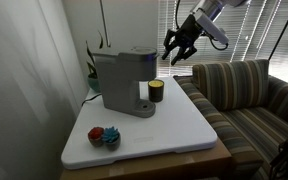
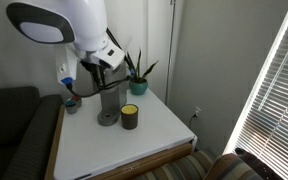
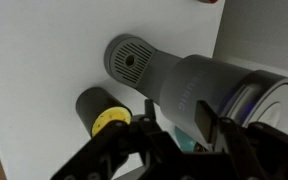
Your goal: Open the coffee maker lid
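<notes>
The grey coffee maker [image 1: 119,82] stands at the back of the white table [image 1: 174,130], and also shows in an exterior view [image 2: 108,100]. Its lid [image 1: 132,51] lies down flat on top. In the wrist view I look down on the lid [image 3: 199,85] and the round base plate [image 3: 132,60]. My gripper [image 1: 178,48] hovers above the machine's front side, open and empty, touching nothing. In the wrist view its fingers [image 3: 179,125] straddle the edge of the machine's head. The robot's body partly hides the machine in an exterior view.
A small yellow candle in a dark jar stands on the table right by the base plate, also seen in the wrist view [image 3: 106,118]. A red and a blue object [image 1: 104,136] lie near the table's front. A potted plant [image 2: 137,72] stands behind. A striped couch [image 1: 246,92] adjoins the table.
</notes>
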`<state>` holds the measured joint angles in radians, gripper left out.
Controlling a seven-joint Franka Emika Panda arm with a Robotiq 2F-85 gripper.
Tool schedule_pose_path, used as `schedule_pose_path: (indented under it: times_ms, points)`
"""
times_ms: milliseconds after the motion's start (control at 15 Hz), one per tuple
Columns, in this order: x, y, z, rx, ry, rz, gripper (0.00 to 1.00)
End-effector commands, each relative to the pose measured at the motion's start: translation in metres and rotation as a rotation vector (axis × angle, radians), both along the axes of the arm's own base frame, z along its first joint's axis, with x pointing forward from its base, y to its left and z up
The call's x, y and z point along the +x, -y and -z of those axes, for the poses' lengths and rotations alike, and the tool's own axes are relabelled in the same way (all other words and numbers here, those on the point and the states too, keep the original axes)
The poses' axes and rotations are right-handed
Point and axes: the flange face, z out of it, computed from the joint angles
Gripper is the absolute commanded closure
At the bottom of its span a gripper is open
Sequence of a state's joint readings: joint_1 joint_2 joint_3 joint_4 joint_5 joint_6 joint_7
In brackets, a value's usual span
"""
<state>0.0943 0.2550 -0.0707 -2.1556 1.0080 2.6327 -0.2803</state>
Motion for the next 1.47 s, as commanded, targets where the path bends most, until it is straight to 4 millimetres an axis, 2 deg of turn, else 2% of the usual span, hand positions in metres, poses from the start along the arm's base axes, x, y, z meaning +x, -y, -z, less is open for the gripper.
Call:
schedule_pose_path:
  times_ms: [0,133,200,533,1400]
  points:
    - [0.009,-0.008,-0.001,0.010,0.017,0.038,0.84]
    - [0.011,-0.015,-0.004,0.016,0.021,0.058,0.97]
    - [0.011,-0.017,-0.005,0.020,0.022,0.072,1.00]
    - [0.012,-0.025,-0.007,0.032,0.036,0.125,1.00]
    - [0.011,-0.022,-0.018,0.088,0.078,0.212,1.00]
